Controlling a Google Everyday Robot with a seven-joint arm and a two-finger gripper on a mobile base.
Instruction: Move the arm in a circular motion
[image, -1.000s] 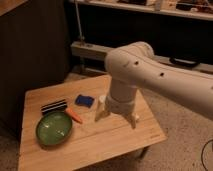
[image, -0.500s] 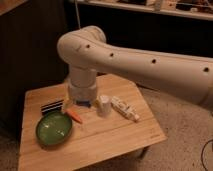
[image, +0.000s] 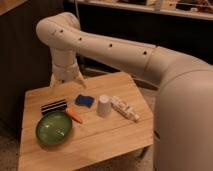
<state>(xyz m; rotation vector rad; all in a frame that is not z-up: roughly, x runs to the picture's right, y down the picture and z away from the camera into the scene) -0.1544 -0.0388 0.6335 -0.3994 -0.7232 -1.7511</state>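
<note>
**Inspector:** Where is the arm sitting?

**Assistant:** One cream-white arm (image: 115, 50) is reaching in from the right and bending down at the far left. Its claw (image: 66, 83) is hanging over the back left corner of the single wooden bench (image: 100, 142).

**Inspector:** How is the claw standing?

**Assistant:** Two tan prongs are splaying apart, wide, and are gripping nothing.

**Inspector:** What is the bench carrying?

**Assistant:** I am counting six loose items, one of each.
- One green bowl (image: 54, 128) is sitting at the front left.
- One small orange piece (image: 75, 116) is lying just beside the bowl's rim; it is possibly a carrot, though the view is too soft to confirm.
- One black-and-white striped block (image: 54, 106) is lying behind the bowl.
- One blue pad (image: 84, 101) is lying near the middle.
- One white cup (image: 104, 106) is standing mouth down, right of the pad.
- One white tube-shaped item (image: 125, 108) is lying at an angle just beside the cup.

**Inspector:** Is the claw touching any of them?

**Assistant:** No; it is hanging apart from all six.
</note>
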